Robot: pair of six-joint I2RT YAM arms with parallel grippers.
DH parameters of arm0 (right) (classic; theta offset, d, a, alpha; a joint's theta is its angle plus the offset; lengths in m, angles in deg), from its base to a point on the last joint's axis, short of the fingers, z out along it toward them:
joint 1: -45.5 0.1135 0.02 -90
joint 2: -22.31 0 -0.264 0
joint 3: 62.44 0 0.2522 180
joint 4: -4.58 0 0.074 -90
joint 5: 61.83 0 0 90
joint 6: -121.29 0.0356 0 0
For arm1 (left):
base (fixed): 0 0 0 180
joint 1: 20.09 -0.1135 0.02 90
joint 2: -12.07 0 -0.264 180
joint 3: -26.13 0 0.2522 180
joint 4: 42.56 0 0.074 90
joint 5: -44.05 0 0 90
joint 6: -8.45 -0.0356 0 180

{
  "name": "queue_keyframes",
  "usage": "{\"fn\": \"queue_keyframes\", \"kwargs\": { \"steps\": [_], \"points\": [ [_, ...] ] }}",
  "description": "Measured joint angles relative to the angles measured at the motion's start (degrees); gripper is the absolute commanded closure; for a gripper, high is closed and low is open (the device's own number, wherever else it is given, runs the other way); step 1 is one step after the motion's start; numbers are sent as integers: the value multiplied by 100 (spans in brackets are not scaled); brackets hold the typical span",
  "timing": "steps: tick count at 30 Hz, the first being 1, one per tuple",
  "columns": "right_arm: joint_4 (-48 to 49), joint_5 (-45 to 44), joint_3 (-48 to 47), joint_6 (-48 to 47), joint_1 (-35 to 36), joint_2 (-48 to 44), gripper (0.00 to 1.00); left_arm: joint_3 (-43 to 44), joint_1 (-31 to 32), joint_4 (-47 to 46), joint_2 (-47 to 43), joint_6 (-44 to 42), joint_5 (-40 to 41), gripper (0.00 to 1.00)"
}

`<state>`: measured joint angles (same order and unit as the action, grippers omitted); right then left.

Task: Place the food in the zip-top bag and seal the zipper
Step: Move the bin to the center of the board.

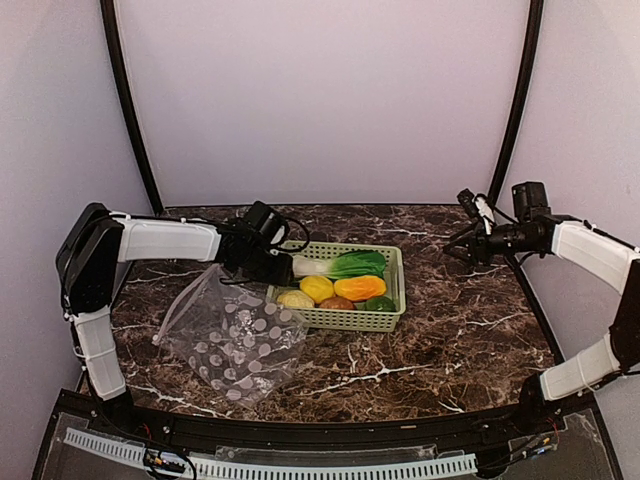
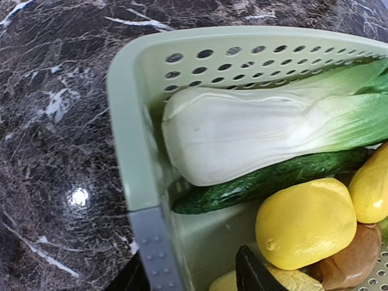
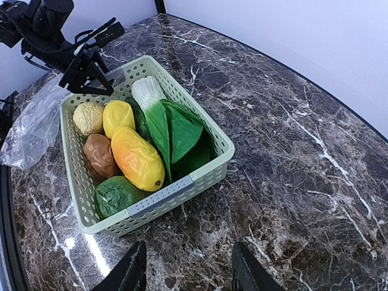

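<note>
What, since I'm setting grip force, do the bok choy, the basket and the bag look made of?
The bok choy looks like moulded plastic: smooth, faintly glossy, with a uniform white stem and shallow ribs. The basket looks like rigid pale-green plastic, matte, with round holes. The bag looks like thin clear plastic film, wrinkled and shiny, with whitish dots.
</note>
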<state>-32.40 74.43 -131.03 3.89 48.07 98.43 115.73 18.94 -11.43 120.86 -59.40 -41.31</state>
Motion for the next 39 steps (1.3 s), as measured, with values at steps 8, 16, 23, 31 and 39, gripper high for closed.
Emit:
{"fn": "queue_keyframes", "kwargs": {
  "steps": [8,16,23,31,39],
  "points": [
    [-9,35,0,-111,0,162,58,796,380,-468,745,-411,-472,56],
    [-529,-70,-498,-223,2,905,56,2201,588,-874,1823,-1043,-833,27],
    [-1073,-348,-1812,-391,66,1779,55,1659,581,-686,776,-1309,-514,26],
    [-1716,-581,-2999,-426,619,3051,54,-267,654,-505,-2083,-1191,-216,30],
    [-2225,-1008,-4284,-319,1185,4048,66,-1784,680,-229,-3689,-678,273,30]
  ]
}}
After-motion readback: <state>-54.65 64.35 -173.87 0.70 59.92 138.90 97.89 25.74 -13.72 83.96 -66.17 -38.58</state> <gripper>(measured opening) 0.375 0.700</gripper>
